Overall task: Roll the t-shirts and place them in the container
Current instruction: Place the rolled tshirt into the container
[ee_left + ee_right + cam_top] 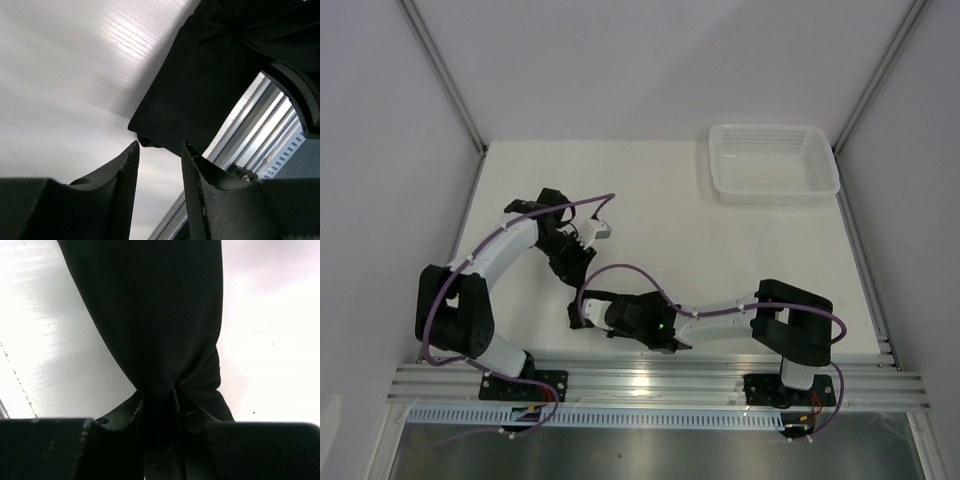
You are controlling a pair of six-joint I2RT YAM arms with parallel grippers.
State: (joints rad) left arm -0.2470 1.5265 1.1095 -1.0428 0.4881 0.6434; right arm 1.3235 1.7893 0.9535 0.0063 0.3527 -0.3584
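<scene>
The t-shirt (150, 315) is a bunched mass of plain black fabric. It narrows into my right gripper (157, 397), which is shut on it. In the left wrist view the t-shirt (195, 90) fills the upper right, and its lowest corner hangs just beyond my left gripper (159, 145). That gripper is open, with white table and part of the aluminium rail showing between its fingers. From above, the left gripper (578, 272) and right gripper (582, 312) sit close together at the table's near left. The dark cloth between them is hard to tell from the black arms.
A white mesh basket (775, 165) stands at the far right corner of the white table (720, 250). The aluminium rail (660, 385) runs along the near edge, just behind the cloth in the left wrist view. White walls enclose the table.
</scene>
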